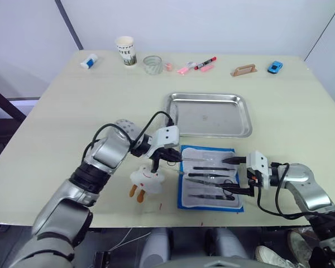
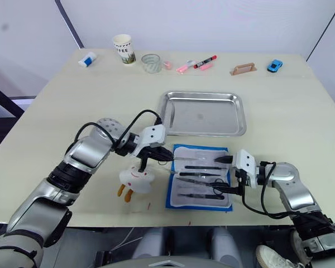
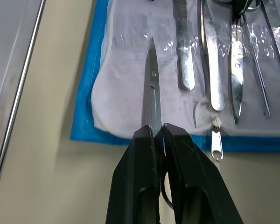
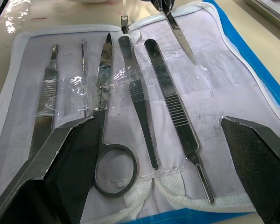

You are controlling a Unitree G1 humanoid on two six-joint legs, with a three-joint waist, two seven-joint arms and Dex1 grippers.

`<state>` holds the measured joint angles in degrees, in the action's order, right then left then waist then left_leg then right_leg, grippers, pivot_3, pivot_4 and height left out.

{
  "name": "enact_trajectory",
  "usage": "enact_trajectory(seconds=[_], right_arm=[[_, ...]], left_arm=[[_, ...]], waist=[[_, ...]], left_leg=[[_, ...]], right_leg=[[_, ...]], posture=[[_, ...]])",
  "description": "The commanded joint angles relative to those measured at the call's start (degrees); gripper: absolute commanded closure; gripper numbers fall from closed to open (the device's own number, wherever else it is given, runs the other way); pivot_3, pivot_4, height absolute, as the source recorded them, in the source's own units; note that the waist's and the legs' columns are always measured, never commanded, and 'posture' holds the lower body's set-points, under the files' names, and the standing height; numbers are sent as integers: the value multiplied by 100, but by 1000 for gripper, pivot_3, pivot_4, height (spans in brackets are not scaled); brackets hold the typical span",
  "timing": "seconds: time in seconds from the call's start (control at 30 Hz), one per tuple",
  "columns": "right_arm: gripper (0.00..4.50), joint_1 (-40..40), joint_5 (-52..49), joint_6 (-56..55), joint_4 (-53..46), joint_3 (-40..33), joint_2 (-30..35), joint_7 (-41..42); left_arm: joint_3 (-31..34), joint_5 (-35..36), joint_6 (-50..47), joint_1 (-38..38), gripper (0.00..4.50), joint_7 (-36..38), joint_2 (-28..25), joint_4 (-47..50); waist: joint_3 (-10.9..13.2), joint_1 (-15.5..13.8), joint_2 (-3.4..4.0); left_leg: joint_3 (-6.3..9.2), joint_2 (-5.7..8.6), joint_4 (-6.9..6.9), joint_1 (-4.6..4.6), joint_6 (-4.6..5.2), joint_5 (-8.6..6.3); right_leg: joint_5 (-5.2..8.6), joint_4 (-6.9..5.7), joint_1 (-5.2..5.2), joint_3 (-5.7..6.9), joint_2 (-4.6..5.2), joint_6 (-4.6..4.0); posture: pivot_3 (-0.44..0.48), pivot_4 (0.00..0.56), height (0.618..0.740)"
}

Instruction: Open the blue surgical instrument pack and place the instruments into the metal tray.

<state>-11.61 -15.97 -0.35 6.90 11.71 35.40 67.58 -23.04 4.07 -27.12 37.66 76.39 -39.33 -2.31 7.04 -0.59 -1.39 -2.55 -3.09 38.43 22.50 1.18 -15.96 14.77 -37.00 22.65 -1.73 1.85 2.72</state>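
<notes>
Handles mostly hidden, edges cropping the pack

The left gripper (image 3: 157,133) is covering most of the handles of the scissors (image 3: 152,88) it is clamping — only the blades and part of a handle ring are showing. The blue surgical instrument pack (image 4: 252,60) is running off the right wrist view's edges, and the lettering on the paper cup (image 1: 125,50) is staying large enough to read.

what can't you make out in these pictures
- Handle of the scissors held in the left claw: left wrist view, mostly hidden by the claw's fingers.
- Leftmost instrument: right wrist view, lower end covered by the right claw's finger.
</notes>
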Motion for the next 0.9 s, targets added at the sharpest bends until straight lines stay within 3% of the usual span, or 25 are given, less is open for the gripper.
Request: enact_trajectory(seconds=[0.03,0.27,0.47,0.63,0.9], right_arm=[[0,119,403,99,331,237,44,3],[0,18,425,58,447,279,28,113],[0,-46,416,51,492,290,31,167],[0,-15,411,55,453,278,75,194],[0,55,375,132,337,239,152,202]], left_arm=[[386,240,-25,-117,4393,113,-338,439],[778,575,-221,-322,4393,48,-594,680],[1258,975,-745,-408,4393,-523,-294,804],[1714,1192,-1708,-215,4393,-1722,403,923],[2212,688,-2702,343,4393,-4849,2338,956]], waist=[[0,-8,0],[-1,-18,-1],[-1,-16,-2],[-2,-15,-4],[-3,-21,-8]], left_leg=[[0,-1,0,0,0,0],[-3,0,1,0,0,0],[-1,-1,1,0,0,0],[0,-1,2,1,0,0],[12,4,9,8,0,0]], right_leg=[[0,0,0,0,0,0],[0,0,-1,1,2,0],[0,-1,0,2,2,0],[-1,-2,-1,3,3,1],[-2,-3,-3,7,5,3]], posture=[[0,150,740],[0,150,740],[0,150,740],[0,150,740],[0,150,740]])
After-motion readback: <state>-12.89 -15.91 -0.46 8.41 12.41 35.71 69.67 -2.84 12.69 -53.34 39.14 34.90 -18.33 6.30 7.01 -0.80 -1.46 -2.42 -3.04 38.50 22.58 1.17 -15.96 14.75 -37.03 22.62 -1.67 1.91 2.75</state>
